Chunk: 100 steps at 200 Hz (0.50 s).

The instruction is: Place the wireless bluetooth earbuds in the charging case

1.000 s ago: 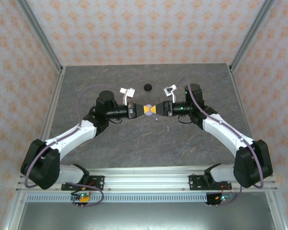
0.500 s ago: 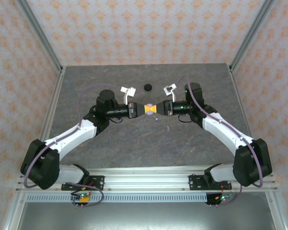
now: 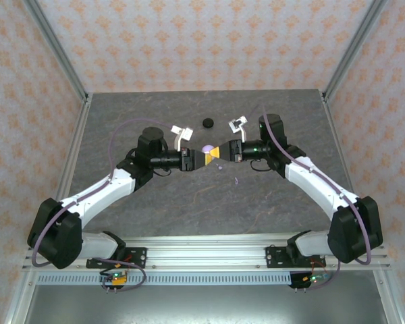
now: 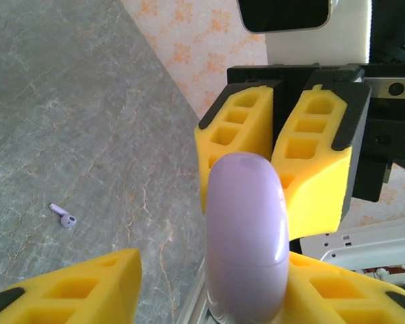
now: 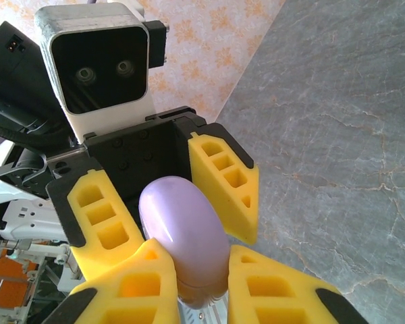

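While the left gripper [image 4: 209, 297] stands partly open around the lavender charging case [image 4: 246, 229], the right gripper [image 5: 202, 287] pinches it narrowly above a grey marbled table [image 3: 155, 115]. Orange-flowered walls [image 3: 189, 47] rise behind; two lavender earbuds [image 3: 220, 169] and one black disc [image 3: 206, 123] lie on the table nearby.

Grey stone-look table [image 3: 121, 121]: 1 black disc [image 3: 206, 123] nr back; 2 lavender buds [image 3: 220, 168] nr centre, apart.
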Tool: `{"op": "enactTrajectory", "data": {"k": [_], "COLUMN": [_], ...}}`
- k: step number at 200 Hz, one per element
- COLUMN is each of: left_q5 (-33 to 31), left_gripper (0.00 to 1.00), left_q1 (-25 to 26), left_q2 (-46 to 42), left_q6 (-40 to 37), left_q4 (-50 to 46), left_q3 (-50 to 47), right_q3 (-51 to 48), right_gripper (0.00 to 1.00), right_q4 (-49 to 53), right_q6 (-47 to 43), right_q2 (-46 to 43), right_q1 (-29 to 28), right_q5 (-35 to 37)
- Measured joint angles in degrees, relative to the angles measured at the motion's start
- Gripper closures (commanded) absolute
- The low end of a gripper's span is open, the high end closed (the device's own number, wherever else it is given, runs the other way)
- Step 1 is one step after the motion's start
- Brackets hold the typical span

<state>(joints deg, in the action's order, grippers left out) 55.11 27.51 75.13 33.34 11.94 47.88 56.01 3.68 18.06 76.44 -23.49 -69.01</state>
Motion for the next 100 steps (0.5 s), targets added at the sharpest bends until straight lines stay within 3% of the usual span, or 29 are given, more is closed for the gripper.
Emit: {"op": "enactTrajectory", "data": {"k": [49, 100], "left_q5": [0.2, 1.7], "left_gripper": [0.52, 0.63], "left_q1": [0.2, 0.3], "left_q2": [0.0, 0.0], "left_q6": [-0.8, -1.6], "left_q4": [-1.3, -2.1], "left_q3": [0.9, 1.0], "right_q3": [1.7, 2.5], "right_gripper": [0.82, 0.82], "right_q4": [4.5, 7.5], "right_q6": [-3.0, -5.0], "right_q2": [0.0, 0.0], "right_q1": [-0.3, -0.8], "right_q5": [0.0, 0.7]}}
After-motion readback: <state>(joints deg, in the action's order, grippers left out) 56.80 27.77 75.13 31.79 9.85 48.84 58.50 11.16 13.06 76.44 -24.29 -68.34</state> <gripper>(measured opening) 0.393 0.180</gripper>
